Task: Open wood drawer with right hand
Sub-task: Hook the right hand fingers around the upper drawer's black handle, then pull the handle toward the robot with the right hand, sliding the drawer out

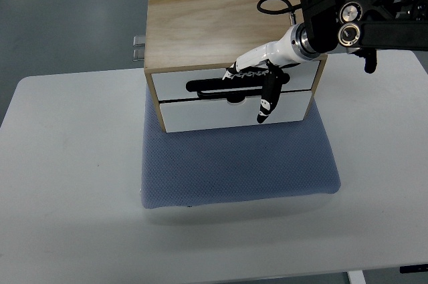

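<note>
Right hand (257, 80) reached in from the right, fingers (265, 105) hooked at the black handle (207, 85) of the upper drawer (175, 85), grip not clear, wooden box (214, 23) on blue mat (234, 164), white table (67, 177).

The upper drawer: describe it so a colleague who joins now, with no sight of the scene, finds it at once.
On the white table lies a blue-grey mat, and on it stands a wooden box with two white drawer fronts. The upper drawer sits directly under the wooden top. Unlike the lower drawer, it carries a black handle, where the right robot hand reaches.
</note>
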